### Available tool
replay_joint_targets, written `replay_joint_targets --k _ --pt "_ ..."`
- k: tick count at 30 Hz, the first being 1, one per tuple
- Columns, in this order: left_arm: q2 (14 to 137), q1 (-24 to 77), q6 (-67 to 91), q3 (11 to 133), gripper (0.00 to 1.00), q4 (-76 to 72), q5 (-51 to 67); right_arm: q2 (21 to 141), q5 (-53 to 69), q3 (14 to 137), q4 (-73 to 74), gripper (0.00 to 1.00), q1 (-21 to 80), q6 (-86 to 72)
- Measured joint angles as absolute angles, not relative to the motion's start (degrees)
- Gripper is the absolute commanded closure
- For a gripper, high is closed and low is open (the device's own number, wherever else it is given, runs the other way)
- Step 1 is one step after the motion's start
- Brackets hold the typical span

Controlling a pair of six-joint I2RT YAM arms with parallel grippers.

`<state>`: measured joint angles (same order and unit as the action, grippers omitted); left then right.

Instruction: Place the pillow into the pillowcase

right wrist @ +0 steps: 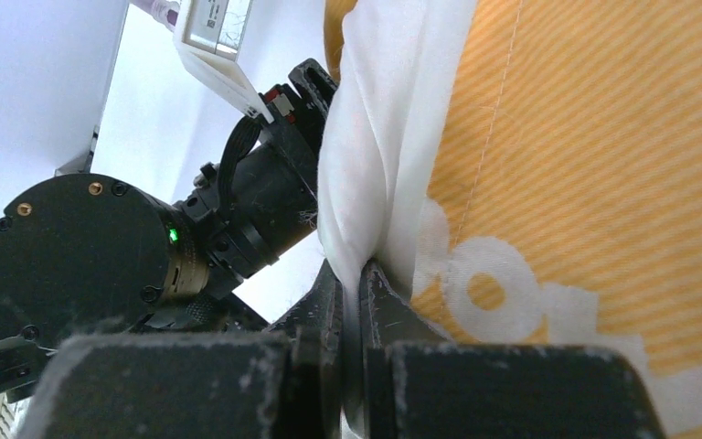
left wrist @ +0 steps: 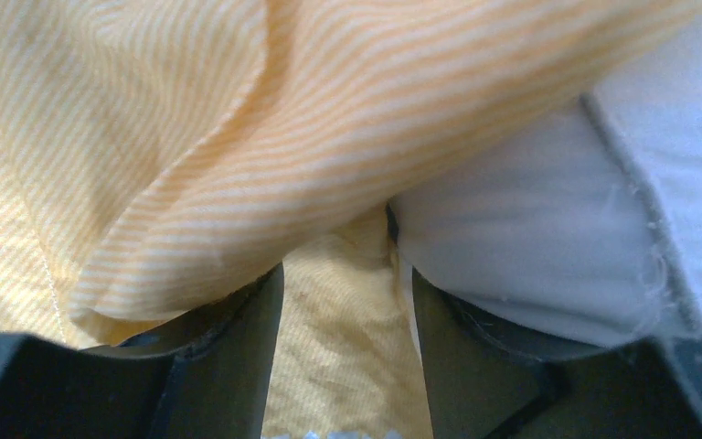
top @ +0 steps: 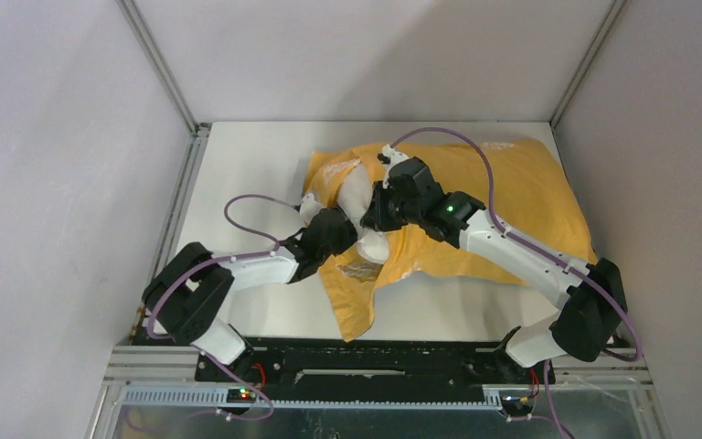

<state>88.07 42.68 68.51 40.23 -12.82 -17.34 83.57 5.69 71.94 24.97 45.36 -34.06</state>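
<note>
The orange-yellow pillowcase [top: 512, 201] lies across the table's right half and bulges with most of the white pillow [top: 356, 194] inside; one white end sticks out at its left mouth. My right gripper [top: 377, 215] is shut on a fold of the pillow [right wrist: 375, 137] beside the lettered pillowcase face [right wrist: 603, 183]; its jaws [right wrist: 358, 274] pinch white cloth. My left gripper [top: 347, 238] sits at the mouth from the left. Its jaws [left wrist: 345, 274] stand partly apart with crumpled pillowcase fabric [left wrist: 338, 347] filling the gap. Orange cloth [left wrist: 238, 137] drapes one finger and the pillow [left wrist: 530, 238] drapes the other.
A loose flap of the pillowcase [top: 356, 302] trails toward the near edge. Grey walls enclose the table [top: 247, 183] on the left, back and right. The left arm's wrist [right wrist: 101, 256] is close beside my right gripper. Purple cables loop over both arms.
</note>
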Motion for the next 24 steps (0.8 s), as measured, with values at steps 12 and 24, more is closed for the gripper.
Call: replay_joint_targets --k 12,24 --pt "93.34 41.47 67.79 40.23 1.00 -17.06 -20.38 83.48 5.26 72.05 25.71 1.00 46.72 -34.11" --pt "71.22 41.54 58.63 32.29 1.00 -11.68 -13.52 85.56 -6.28 76.71 27.51 1.00 47.94 -30.81"
